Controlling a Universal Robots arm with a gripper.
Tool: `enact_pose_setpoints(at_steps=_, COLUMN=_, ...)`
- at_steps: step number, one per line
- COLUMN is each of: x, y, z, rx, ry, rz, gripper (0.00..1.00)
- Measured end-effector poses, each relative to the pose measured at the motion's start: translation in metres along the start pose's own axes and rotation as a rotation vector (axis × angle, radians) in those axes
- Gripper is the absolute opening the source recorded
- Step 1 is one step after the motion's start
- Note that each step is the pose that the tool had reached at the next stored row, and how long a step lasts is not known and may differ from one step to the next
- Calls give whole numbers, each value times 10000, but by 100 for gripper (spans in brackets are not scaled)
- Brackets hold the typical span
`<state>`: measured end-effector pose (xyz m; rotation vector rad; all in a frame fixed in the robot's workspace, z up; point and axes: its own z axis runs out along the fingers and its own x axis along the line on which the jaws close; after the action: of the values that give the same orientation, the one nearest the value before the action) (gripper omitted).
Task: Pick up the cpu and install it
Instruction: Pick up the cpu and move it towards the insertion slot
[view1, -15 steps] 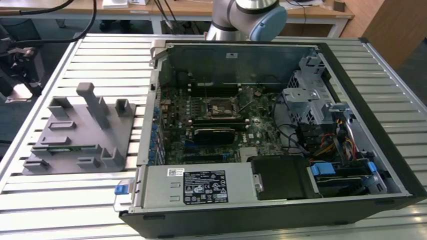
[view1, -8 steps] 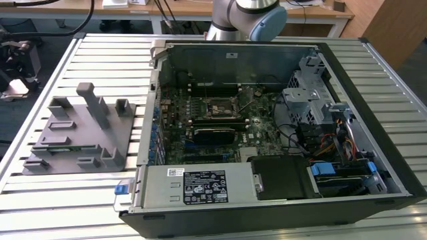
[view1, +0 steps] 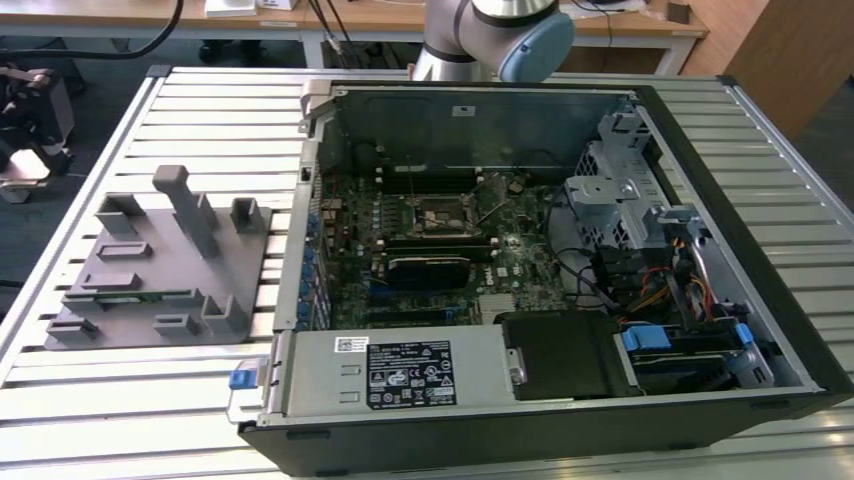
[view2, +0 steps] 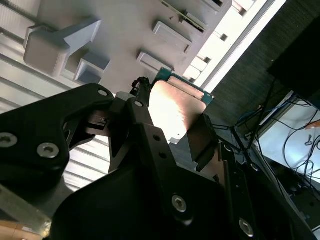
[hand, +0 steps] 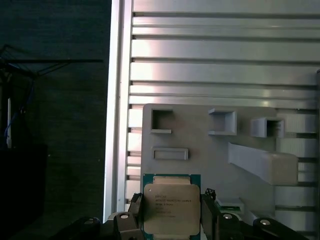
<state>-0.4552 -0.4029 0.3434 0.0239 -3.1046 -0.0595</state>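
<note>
Black fingers (hand: 207, 216) of the end effector (hand: 171, 216) sit closest in both wrist views, pressed against two opposite edges of the cpu (hand: 171, 207). The chip is clamped between them, its metal top facing the first wrist view. One edge of the chip is cut off by the frame, and glare whitens its face in the second wrist view. Beyond it a grey fixture plate (hand: 200, 145) lies on the slatted counter (hand: 210, 50). In the exterior view the open computer case (view1: 467, 120) stands beside that plate, towards the exterior view's right.
</note>
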Motion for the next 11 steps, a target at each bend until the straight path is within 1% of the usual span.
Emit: enact_pose_setpoints(at_steps=11, x=4, y=13, z=-106, rx=-1, ry=-2, rz=1, gripper=54)
